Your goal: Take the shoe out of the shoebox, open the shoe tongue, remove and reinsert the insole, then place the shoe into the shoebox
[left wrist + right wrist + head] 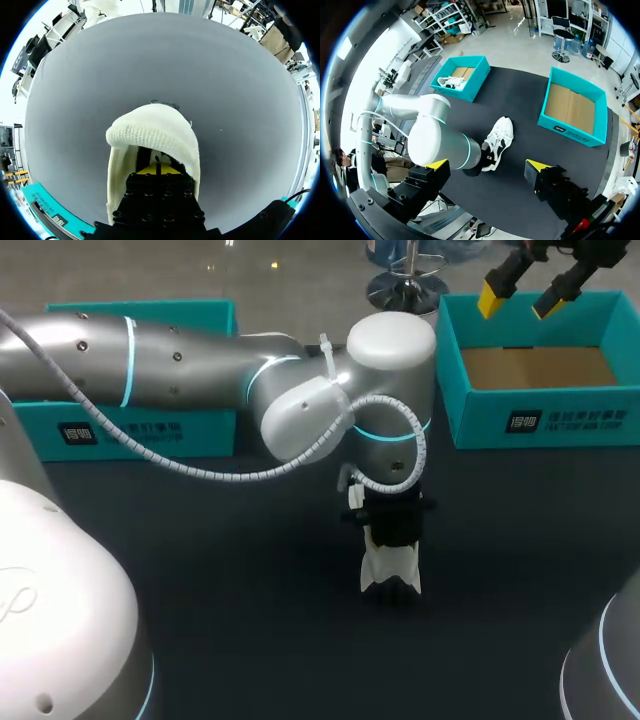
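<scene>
— Shoe (pixel 390 575): where does it stand, and which step is this?

— On the table (pixel 200 570), out in the open between the two boxes and well apart from both. The left arm (pixel 180 360) reaches past the middle and drops straight down onto it. So the take-out is done; I judge this to be the tongue or insole step.

— And the right box (pixel 540 415)?

— Nothing shows in it but its cardboard floor. The left box (pixel 130 430) is half hidden behind the arm.

— What does the left gripper (pixel 157 169) do?

— It is sunk in the shoe's mouth, behind the toe, pointing down. Whether it pinches tongue, insole or nothing I cannot tell; the upper hides it.

— The right gripper (pixel 522 298)?

— High over the right box's far edge, its tips wide apart, holding nothing, far from the shoe.

— What does the next move call for?

— Probably a slow, straight pull upward. With nothing pinning the shoe down, it may rise along with the insole, so the right arm would do well to come over and steady the heel.
</scene>
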`<action>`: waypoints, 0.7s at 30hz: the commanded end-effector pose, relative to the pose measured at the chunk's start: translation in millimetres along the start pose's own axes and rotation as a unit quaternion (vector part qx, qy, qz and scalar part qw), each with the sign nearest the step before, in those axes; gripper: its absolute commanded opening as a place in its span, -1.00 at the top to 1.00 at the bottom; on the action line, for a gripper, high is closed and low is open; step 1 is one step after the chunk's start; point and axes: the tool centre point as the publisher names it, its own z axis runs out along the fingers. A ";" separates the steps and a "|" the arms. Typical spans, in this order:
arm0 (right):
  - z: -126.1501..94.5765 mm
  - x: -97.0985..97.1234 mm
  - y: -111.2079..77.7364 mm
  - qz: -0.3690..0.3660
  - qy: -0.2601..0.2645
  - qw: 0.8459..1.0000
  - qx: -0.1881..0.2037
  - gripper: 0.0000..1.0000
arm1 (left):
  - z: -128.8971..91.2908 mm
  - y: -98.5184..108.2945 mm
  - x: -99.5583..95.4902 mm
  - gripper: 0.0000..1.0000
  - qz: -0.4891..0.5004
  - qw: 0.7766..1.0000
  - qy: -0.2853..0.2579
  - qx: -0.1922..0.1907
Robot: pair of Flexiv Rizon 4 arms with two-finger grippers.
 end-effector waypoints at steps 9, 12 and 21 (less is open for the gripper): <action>0.5 -0.3 0.9 0.000 0.000 1.000 0.001 -1.00 | 0.1 4.8 7.0 1.00 -0.002 1.000 -0.002 -0.005; 0.5 -0.3 0.9 0.000 0.000 1.000 0.001 -1.00 | -13.4 5.5 4.6 1.00 0.004 1.000 -0.009 -0.020; 0.5 -0.3 0.9 0.000 0.000 1.000 0.001 -1.00 | -34.0 17.5 -9.8 1.00 0.021 0.997 -0.009 -0.071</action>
